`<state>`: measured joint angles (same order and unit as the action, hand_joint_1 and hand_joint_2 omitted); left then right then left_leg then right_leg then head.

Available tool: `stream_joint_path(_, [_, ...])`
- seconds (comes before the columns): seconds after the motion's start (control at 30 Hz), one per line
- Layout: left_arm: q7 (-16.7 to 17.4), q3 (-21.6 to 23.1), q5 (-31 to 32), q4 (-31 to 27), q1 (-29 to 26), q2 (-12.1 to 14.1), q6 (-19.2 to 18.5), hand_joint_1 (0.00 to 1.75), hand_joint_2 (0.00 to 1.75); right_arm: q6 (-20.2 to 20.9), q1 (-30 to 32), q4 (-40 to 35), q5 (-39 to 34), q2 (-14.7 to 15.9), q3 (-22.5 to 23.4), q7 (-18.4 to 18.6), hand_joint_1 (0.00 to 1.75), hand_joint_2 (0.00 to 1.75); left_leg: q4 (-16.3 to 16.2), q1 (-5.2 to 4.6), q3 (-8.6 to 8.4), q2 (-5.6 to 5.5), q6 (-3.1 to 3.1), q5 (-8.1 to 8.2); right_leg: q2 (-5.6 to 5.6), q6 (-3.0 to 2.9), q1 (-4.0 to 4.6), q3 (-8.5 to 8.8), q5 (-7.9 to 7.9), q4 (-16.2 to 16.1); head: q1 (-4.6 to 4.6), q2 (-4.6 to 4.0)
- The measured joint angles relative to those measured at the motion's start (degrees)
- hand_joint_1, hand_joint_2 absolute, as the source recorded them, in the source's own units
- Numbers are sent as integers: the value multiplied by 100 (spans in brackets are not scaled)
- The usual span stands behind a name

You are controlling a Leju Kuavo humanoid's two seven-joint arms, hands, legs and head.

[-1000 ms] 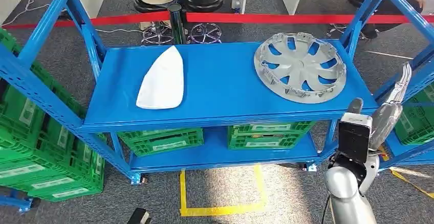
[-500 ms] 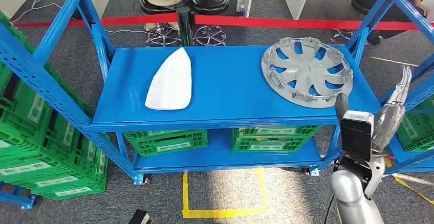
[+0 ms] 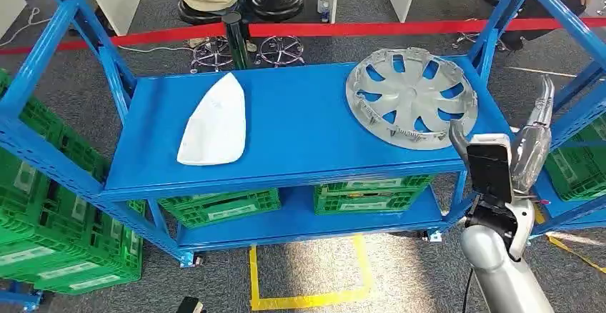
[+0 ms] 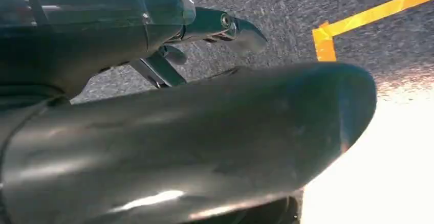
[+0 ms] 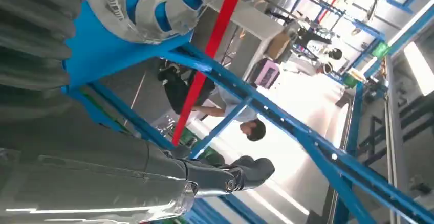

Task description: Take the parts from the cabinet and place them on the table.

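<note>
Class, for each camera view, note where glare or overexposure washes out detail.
Head view: evenly lit, silver wheel cover crisp on the blue shelf. Left wrist view: grey floor burnt out white. Right wrist view: background behind the blue rack beams blown out.

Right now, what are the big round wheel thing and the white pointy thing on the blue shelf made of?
The wheel cover looks like silver-painted plastic: matte grey, thin spokes, small clips round the rim; it could be metal. The white panel looks like smooth, slightly glossy plastic, thin and gently curved, though that is a guess. The blue shelf looks like painted sheet metal: flat, even colour, with perforated steel posts.
</note>
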<state>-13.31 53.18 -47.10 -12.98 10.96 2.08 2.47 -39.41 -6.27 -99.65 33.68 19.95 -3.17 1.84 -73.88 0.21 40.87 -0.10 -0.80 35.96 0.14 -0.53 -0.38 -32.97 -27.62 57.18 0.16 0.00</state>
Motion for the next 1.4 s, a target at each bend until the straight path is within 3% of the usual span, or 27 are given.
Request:
stream_joint_path(0.03, [2, 0, 4, 2, -1, 0, 0, 0, 0, 0, 0, 18, 4, 29, -18, 7, 0, 175, 334, 20, -119, 4, -3, -295, 2, 19, -5, 32, -23, 2, -16, 0])
stream_joint_path(0.1, [24, 0, 30, 0, 2, 4, 0, 0, 0, 0, -5, 44, 20, 83, -59, 39, 0, 175, 1264, 43, -520, 7, 1, -862, 3, 71, -14, 99, -89, 28, -28, 0])
stream_joint_path(0.13, [46, 0, 53, 0, 5, 4, -4, 0, 0, 0, -13, 53, 20, 105, -74, 52, 0, 175, 1381, 15, -607, -3, -3, -776, 6, 119, 13, 97, -121, 53, -46, 0])
stream_joint_path(0.2, [66, 2, 103, 0, -6, -2, -11, 0, 0, 0, -25, 61, 59, 151, -118, 24, 0, 175, 1470, 3, -629, 1, 70, -750, 14, 177, -2, 85, -126, 57, -18, 0])
stream_joint_path(0.27, [59, 2, 101, 2, -12, -24, -13, 0, 0, 0, -25, 85, 133, 164, -147, 15, 0, 175, 1487, 9, -640, -4, 71, -758, 11, 31, 0, 93, -156, 81, 4, 0])
stream_joint_path(0.47, [17, 2, 186, -2, 29, -131, -22, 0, 0, -2, -35, 92, 251, 278, -273, 218, 0, 175, 1487, -27, -661, -1, 129, -724, 12, 27, -18, 143, -146, 19, 111, 0])
stream_joint_path(0.57, [11, 2, 203, -4, 75, -138, -26, 0, 0, 0, -36, 112, 267, 319, -328, 288, 0, 175, 1484, -39, -662, 3, 168, -710, 12, 65, -27, 149, -139, 2, 153, 0])
stream_joint_path(0.67, [13, 4, 221, -4, 77, -144, -31, 0, 0, 2, -39, 151, 286, 363, -378, 347, 0, 175, 1482, -45, -661, 9, 177, -706, 11, 207, -41, 157, -140, -19, 172, 0])
stream_joint_path(0.77, [59, 7, 247, -2, 74, -142, -28, 0, 0, 75, -100, 210, 370, 494, -488, 744, 0, 175, 1481, -46, -663, 19, 178, -705, 11, 240, -44, 157, -142, -20, 170, 0])
stream_joint_path(0.83, [90, 11, 245, -2, 73, -142, -26, 0, 0, 177, -193, 293, 448, 637, -590, 982, 0, 175, 1481, -45, -669, 25, 179, -705, 12, 243, -43, 157, -144, -19, 166, 0])
stream_joint_path(1.03, [155, 33, 216, -2, 67, -142, -28, 0, 0, 351, -371, 546, 468, 957, -778, 1189, 0, 175, 1482, -30, -676, 35, 178, -705, 15, 243, -28, 158, -144, -12, 164, 0])
stream_joint_path(1.2, [208, 39, 184, -2, 37, -151, -92, 0, 0, 1069, -578, 730, 597, 1318, -999, 1716, 0, 175, 1483, -30, -679, 46, 178, -705, 18, 242, -28, 158, -145, -8, 164, 0])
stream_joint_path(1.23, [208, 39, 184, 0, 36, -153, -116, 0, 0, 1134, -622, 747, 631, 1379, -1042, 1738, 0, 175, 1464, -78, -674, 46, 223, -683, 17, 291, -45, 171, -115, -70, 162, 0])
stream_joint_path(1.3, [201, 42, 201, -4, 41, -166, -136, 0, 0, 1194, -748, 778, 719, 1480, -1137, 1764, 0, 175, 1667, -34, -783, 64, 320, -758, 26, 348, -41, 212, -107, -142, 137, 0])
stream_joint_path(1.33, [199, 44, 208, -4, 45, -184, -153, 0, 0, 1213, -795, 789, 780, 1530, -1191, 1783, 0, 175, 1767, -25, -853, 74, 329, -803, 13, 342, -57, 187, -151, -52, 159, 0])
stream_joint_path(1.37, [197, 44, 210, -4, 49, -186, -160, 0, 0, 1220, -849, 798, 820, 1570, -1226, 1799, 0, 175, 1804, -26, -892, 86, 346, -812, 11, 344, -67, 61, -298, 204, 188, 0])
stream_joint_path(1.4, [197, 44, 214, -4, 58, -188, -181, 0, 0, 1233, -884, 809, 839, 1600, -1277, 1821, 0, 175, 1808, -27, -914, 92, 347, -805, 13, 357, -70, -178, -513, 680, 199, 0])
